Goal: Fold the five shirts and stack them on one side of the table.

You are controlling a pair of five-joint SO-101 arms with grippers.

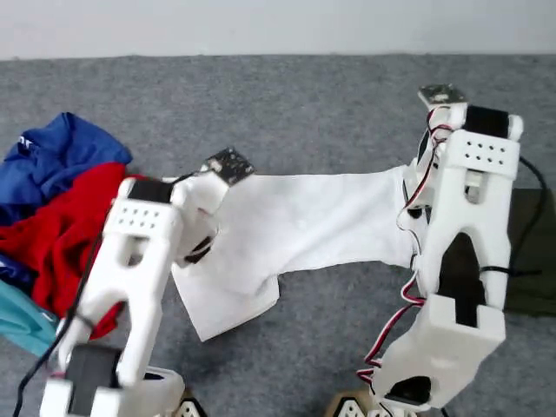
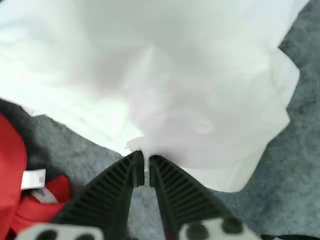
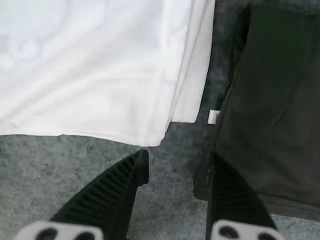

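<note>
A white shirt (image 1: pixel 304 217) lies spread across the middle of the grey table. My left gripper (image 2: pixel 145 165) is at its left edge, shut on a fold of the white shirt (image 2: pixel 175 75). My right gripper (image 3: pixel 177 165) hangs open over bare table, just off the corner of the white shirt (image 3: pixel 90 65) and beside a folded dark shirt (image 3: pixel 270 100). That dark shirt (image 1: pixel 530 252) lies at the table's right side, partly under the right arm. A red shirt (image 1: pixel 69 226), a blue shirt (image 1: pixel 52 161) and a teal shirt (image 1: pixel 17 317) sit crumpled in a heap at the left.
The grey table (image 1: pixel 304 104) is carpet-like, with open room along its far side and in front of the white shirt. The red shirt (image 2: pixel 15 190) with a white tag lies close to my left gripper. Both arm bases stand at the near edge.
</note>
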